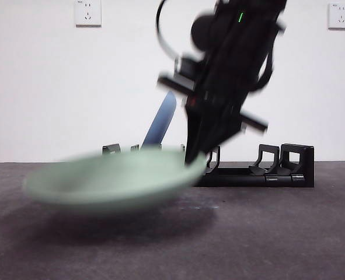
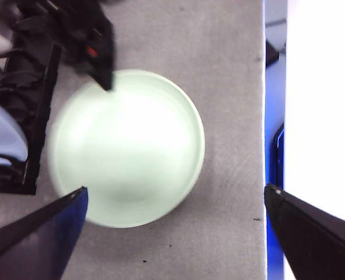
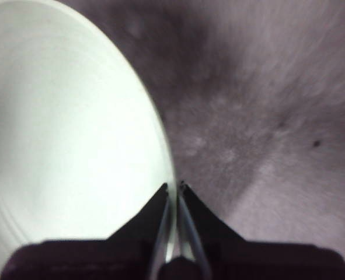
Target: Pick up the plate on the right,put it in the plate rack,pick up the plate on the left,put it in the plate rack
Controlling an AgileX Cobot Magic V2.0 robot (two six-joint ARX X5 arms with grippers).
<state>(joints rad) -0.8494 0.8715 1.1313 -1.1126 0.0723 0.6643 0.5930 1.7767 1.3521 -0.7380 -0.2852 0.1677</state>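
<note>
Step in hand: the second pick looks to be under way, since a blue plate [image 1: 160, 121] is already standing tilted in the plate rack [image 1: 277, 169] while a pale green plate [image 1: 117, 178] is being carried.
Right gripper [image 3: 173, 189]: its jaws are clenching the green plate's rim, one jaw inside and one outside; in the front view the arm is reaching down from the top and meeting the plate's rim on the side nearest the rack.
Green plate: it is hanging clear of the table [image 1: 277, 233], a shadow lying beneath it, roughly level with the gripped edge a little higher; it is blurred, so its exact tilt is hard to judge.
Left gripper [image 2: 172, 204]: it is waiting above the scene with its jaws spread wide, gripping nothing, looking down on the green plate and the rack beside it.
Plate rack: it is sitting behind the green plate, with several dividers toward one end showing unoccupied.
Next move: the plate is probably needing to be turned up on edge and lined up with a free slot beside the blue plate, then lowered between two dividers before the jaws are let go.
Risk: a grip on the rim alone could be letting the plate swing or slip as it is tipped.
</note>
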